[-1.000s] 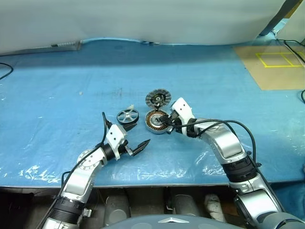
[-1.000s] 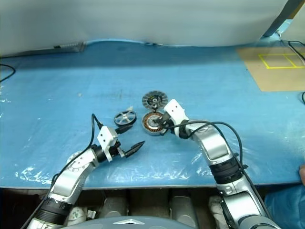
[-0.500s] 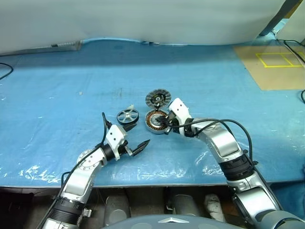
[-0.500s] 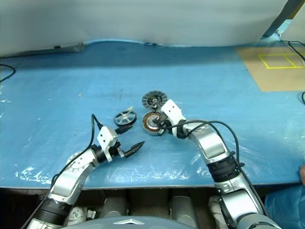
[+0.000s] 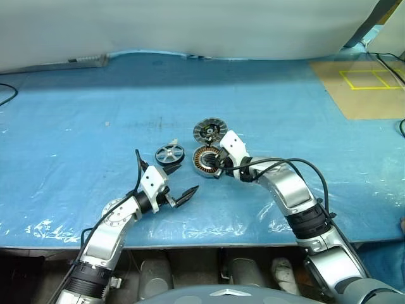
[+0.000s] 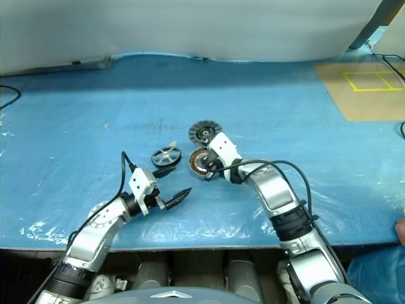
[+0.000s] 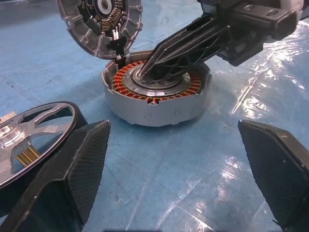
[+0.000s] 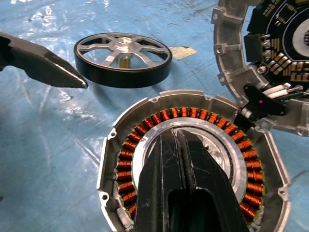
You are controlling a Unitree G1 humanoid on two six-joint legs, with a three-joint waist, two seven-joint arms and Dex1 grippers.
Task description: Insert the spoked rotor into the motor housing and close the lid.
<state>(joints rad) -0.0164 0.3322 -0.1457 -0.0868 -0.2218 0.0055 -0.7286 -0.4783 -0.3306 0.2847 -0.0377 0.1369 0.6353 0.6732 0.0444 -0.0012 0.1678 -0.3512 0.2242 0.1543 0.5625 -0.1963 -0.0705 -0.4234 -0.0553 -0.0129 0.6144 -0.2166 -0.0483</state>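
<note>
The motor housing (image 5: 204,159), a silver cup with copper windings, lies mid-table on the blue sheet. My right gripper (image 8: 175,133) is shut, and its tips rest on the housing's central silver disc (image 7: 157,87). The finned lid (image 5: 209,130) stands tilted up at the housing's far edge, joined to it by short wires. The spoked rotor (image 5: 169,154) lies flat just left of the housing (image 8: 120,164). My left gripper (image 5: 182,179) is open with nothing in it, near the rotor (image 7: 34,130) on the side towards me. One of its fingers (image 8: 48,63) points at the rotor's rim.
A tan board (image 5: 367,85) with a yellow square outline lies at the back right. A small paper scrap (image 8: 182,52) sits beside the rotor. A cable (image 5: 6,92) loops in at the far left. The table's front edge (image 5: 202,246) runs beneath my arms.
</note>
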